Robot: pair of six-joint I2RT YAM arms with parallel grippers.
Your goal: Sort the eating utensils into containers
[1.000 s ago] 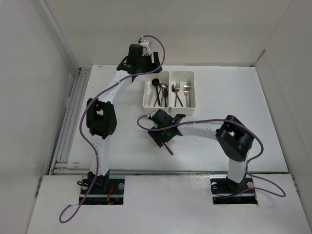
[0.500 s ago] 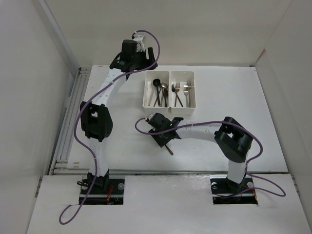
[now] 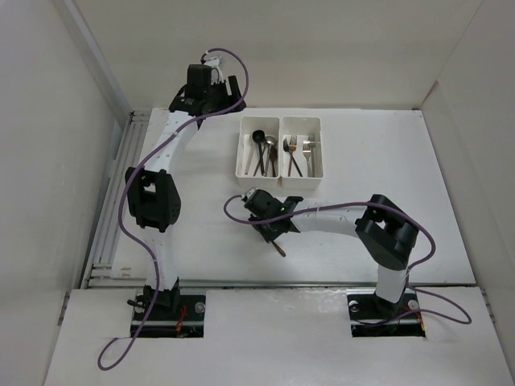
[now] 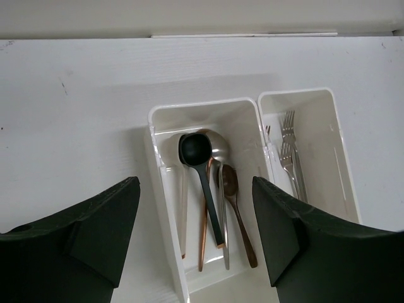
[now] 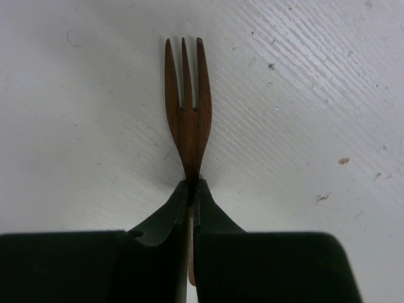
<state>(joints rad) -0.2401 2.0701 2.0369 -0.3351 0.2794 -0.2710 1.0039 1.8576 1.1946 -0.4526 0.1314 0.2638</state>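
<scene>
The bins are open on top. Bare counter lies to their right. The left arm bends along their left side. The right arm lies low across the front. Walls close both sides.

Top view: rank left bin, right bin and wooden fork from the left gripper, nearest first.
1. Left bin, right of the left gripper.
2. Right bin, beside it, farther right.
3. Wooden fork, mid-table, in the right gripper.
</scene>
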